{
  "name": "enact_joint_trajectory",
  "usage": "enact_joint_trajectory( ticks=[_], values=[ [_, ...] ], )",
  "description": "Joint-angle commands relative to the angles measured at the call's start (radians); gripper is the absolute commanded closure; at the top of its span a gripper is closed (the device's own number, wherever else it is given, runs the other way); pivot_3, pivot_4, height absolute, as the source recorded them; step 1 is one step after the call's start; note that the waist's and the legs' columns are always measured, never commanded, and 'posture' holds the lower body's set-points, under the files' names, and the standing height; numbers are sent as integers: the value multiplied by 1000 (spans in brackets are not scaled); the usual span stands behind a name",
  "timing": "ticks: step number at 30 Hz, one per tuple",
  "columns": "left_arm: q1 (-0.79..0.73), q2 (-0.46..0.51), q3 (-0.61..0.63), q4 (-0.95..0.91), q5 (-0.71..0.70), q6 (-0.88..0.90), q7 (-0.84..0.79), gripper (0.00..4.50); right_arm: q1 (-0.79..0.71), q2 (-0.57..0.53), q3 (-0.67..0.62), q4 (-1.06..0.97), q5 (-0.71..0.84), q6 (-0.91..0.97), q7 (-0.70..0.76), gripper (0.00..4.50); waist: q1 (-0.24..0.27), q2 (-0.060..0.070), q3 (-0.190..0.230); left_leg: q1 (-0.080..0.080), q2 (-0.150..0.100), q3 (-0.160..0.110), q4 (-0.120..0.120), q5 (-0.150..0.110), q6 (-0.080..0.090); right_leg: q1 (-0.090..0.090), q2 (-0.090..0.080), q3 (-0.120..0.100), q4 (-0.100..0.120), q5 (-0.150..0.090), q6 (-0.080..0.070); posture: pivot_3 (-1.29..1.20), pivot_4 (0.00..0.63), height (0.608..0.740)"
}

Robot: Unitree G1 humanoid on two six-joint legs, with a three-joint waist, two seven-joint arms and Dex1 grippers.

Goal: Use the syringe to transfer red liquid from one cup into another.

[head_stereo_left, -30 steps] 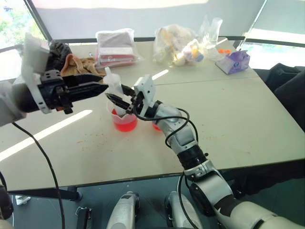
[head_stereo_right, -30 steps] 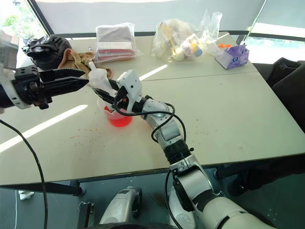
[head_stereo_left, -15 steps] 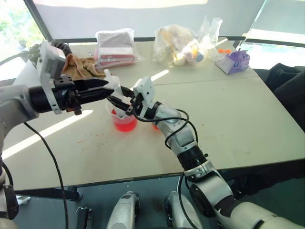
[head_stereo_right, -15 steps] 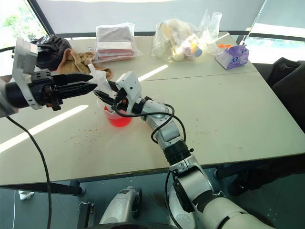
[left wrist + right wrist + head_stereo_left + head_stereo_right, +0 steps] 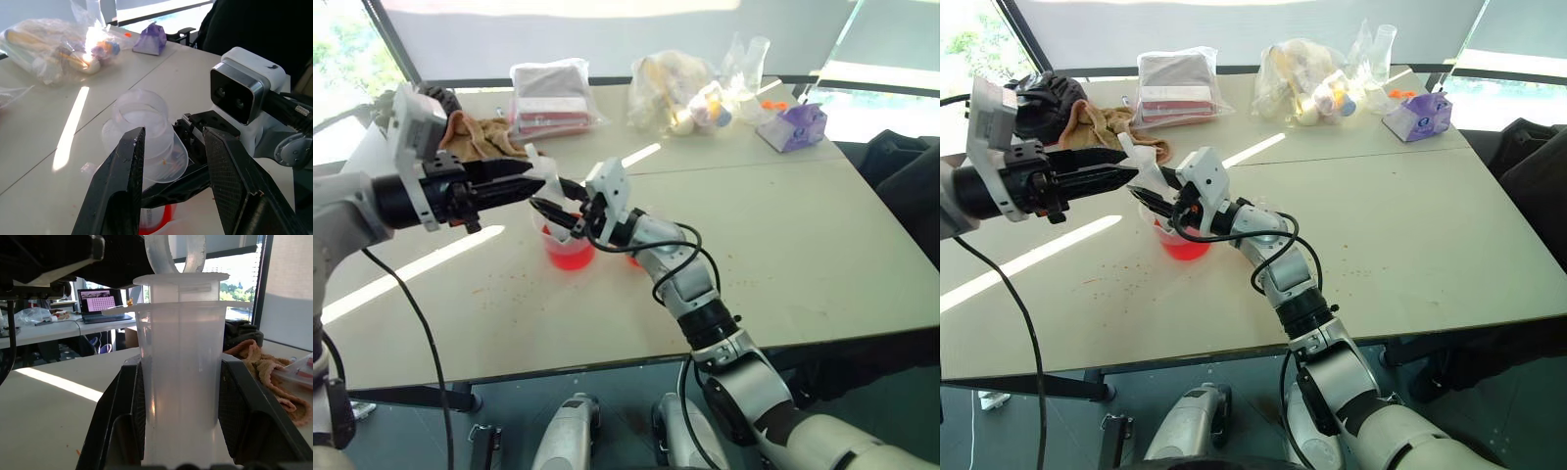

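The syringe stands upright over the beaker, which holds red liquid. My right gripper is shut on the syringe's clear barrel, a finger on each side. From the left, my left gripper reaches in level and open. Its fingers stop just short of the syringe's white plunger top. The smaller cup is mostly hidden behind my right forearm; a bit of red shows there.
Along the table's far edge lie a brown cloth, a pink bagged pack, a clear bag of small items and a purple box. A black bag sits at the far left.
My left gripper has edged right toward the syringe's top and its wrist has rolled. My right gripper and the syringe have kept still.
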Motion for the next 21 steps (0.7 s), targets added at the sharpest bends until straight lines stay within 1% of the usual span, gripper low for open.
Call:
enact_joint_trajectory(
  ticks=[1, 6, 9, 11, 17, 21],
  values=[
    [-34, -18, -15, 1, 25, -28, -4, 2549, -16, 6, 1, -54, 4, -9, 4, 3112, 1, 0, 0, 0, 0, 0, 0, 0, 0, 0, 0, 0, 0, 0, 0, 0, 150, 736],
    [-47, -61, -47, 6, 46, -36, 1, 2549, -13, 3, 7, -54, 1, -5, 10, 3112, 0, 0, 0, 0, 0, 0, 0, 0, 0, 0, 0, 0, 0, 0, 0, 0, 150, 736],
    [-46, -84, -46, 8, 41, -35, -1, 2549, -13, 1, 6, -51, -4, -7, 14, 3112, 0, 0, 0, 0, 0, 0, 0, 0, 0, 0, 0, 0, 0, 0, 0, 0, 150, 736],
    [-44, -92, -46, 6, 43, -35, -3, 3089, -12, 0, 6, -51, -6, -5, 15, 3112, 0, 0, 0, 0, 0, 0, 0, 0, 0, 0, 0, 0, 0, 0, 0, 0, 150, 736],
    [-37, -110, -55, 3, 69, -45, 4, 4426, -11, 0, 7, -53, -7, -3, 18, 3112, 1, 0, 0, 0, 0, 0, 0, 0, 0, 0, 0, 0, 1, 0, 0, 0, 150, 736],
    [-30, -117, -59, -15, 86, -51, 13, 4482, -12, 5, 6, -48, -4, 3, 19, 3112, 0, 0, 0, 0, 0, 0, 0, 0, 0, 0, 0, 0, 0, 0, 0, 0, 150, 736]
  ],
)
